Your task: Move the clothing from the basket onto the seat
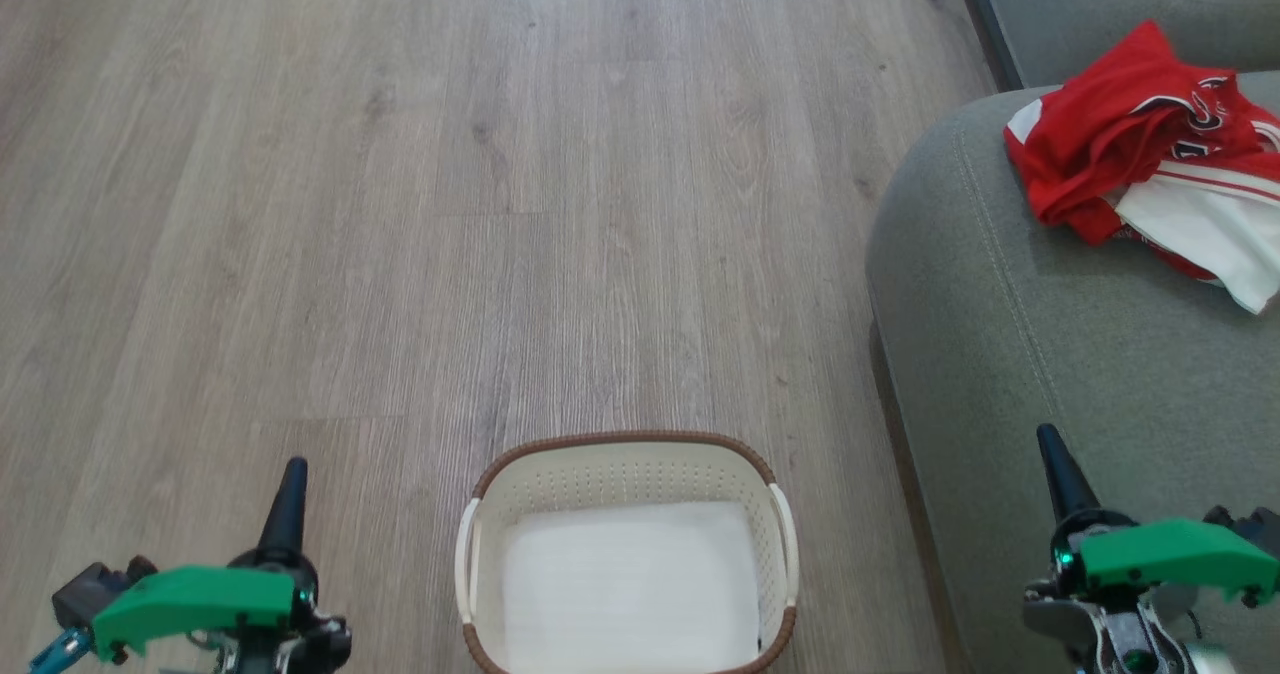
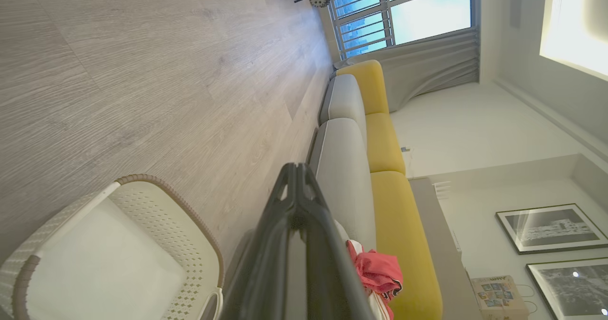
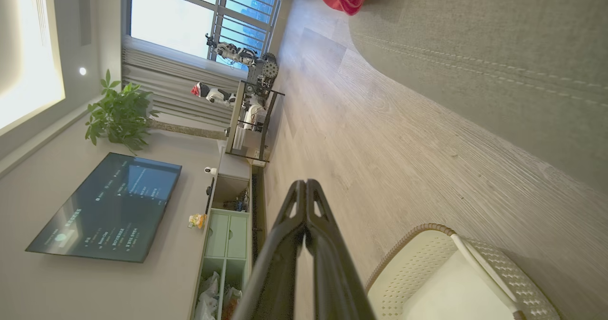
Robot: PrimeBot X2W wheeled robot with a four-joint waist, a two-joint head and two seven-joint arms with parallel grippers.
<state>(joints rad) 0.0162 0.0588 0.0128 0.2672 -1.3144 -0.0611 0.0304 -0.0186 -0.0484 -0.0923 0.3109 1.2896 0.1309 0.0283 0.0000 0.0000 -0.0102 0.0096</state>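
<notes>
- left gripper (image 1: 293, 474) clenched, fingers pressed together, nothing in it; it hangs over bare floor (image 1: 500, 204).
- right gripper (image 1: 1050, 439) also clenched and empty; it hangs by the front edge of the seat (image 1: 1000, 334).
- basket (image 1: 620, 440) sits on the floor between the two grippers, right of the left one and left of the right one, touching neither.
- in the basket i see a flat white liner sheet (image 1: 630, 584) and no red fabric.
- clothing (image 1: 1120, 134) is a crumpled red-and-white heap on the seat, ahead of the right gripper and a bit to its right, well apart from it; part runs off the head view's right edge.
- step, my read: the transfer looks done and both arms look parked.
- next move, my read: no pick left. if the heap needs tidying, the right gripper is nearer and would have to open and reach forward.
</notes>
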